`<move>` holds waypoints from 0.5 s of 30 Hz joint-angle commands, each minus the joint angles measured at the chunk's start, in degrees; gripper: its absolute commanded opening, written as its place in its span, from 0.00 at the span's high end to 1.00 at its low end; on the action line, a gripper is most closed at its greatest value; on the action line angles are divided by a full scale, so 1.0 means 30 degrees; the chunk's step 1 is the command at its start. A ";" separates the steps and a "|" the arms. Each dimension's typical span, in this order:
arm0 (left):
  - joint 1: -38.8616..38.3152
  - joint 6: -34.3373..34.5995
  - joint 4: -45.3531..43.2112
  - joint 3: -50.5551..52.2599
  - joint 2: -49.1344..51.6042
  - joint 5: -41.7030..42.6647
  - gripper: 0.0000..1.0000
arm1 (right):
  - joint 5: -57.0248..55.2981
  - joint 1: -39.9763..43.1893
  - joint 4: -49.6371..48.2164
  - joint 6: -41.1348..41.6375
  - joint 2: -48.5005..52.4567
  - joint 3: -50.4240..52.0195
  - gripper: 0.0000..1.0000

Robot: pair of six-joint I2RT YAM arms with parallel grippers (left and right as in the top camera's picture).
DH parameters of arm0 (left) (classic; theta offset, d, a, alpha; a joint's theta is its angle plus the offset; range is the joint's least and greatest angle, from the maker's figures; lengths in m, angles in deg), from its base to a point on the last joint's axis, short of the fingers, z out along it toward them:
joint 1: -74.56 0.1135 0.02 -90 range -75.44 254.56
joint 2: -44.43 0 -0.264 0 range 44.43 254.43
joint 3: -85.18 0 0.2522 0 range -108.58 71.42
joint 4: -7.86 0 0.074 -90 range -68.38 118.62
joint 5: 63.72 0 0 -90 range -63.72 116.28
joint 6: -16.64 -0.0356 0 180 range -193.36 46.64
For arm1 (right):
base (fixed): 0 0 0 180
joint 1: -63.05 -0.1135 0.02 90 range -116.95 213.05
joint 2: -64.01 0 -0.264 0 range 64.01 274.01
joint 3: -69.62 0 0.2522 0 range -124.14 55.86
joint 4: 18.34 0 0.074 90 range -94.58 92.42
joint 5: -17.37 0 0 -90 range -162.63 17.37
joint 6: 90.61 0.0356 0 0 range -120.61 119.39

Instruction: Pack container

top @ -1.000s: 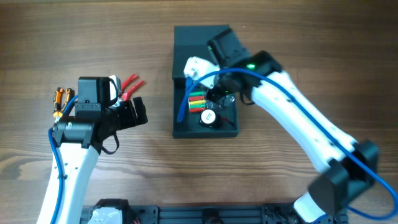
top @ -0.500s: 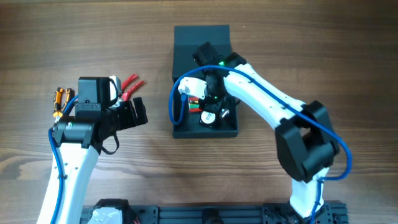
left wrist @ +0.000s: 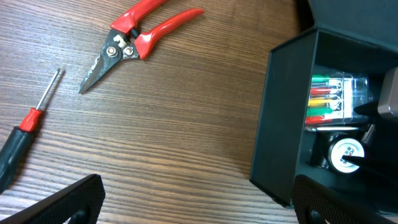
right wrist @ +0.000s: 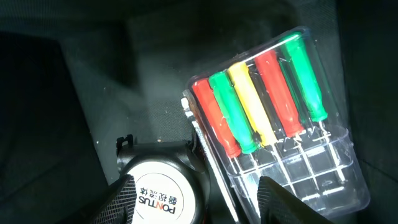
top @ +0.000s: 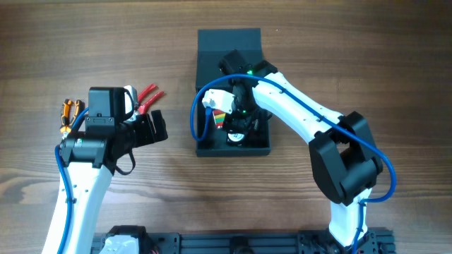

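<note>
The right gripper (right wrist: 198,202) spreads wide inside the container (top: 229,42), walled in, over a tape measure (right wrist: 155,193) and screwdriver case (right wrist: 273,118). The left gripper (left wrist: 199,205) gapes empty above open table (left wrist: 186,137).

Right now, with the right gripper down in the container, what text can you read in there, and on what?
"PONTUS": on the round white label of the tape measure, upright in the right wrist view.
Row of Chinese characters on the same label: too blurred to read.
That label in the left wrist view: too small to read.
Screwdriver pack: no text visible.
</note>
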 commanded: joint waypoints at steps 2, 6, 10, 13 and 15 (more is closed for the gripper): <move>0.0073 0.0306 -0.0051 -0.0328 -0.0073 0.0299 0.00 | -0.0444 -0.0036 0.0022 0.1239 -0.1093 -0.0896 0.38; 0.0073 0.0306 -0.0051 -0.0328 -0.0073 0.0299 0.00 | -0.1020 -0.0015 -0.0066 0.1887 -0.2907 -0.2382 0.37; 0.0073 -0.0189 0.0109 -0.0328 -0.0073 0.0408 0.00 | -0.3264 0.0532 -0.1115 0.5442 -0.5246 -0.3687 0.31; 0.0073 -0.0772 0.0896 -0.0845 -0.0051 0.0576 0.00 | -0.4466 0.1676 -0.1661 0.8692 -0.7031 -0.4634 0.00; 0.0080 -0.0780 0.2025 -0.1902 0.0153 0.0160 0.00 | -0.4430 0.2973 -0.1953 1.0557 -0.8429 -0.4962 0.00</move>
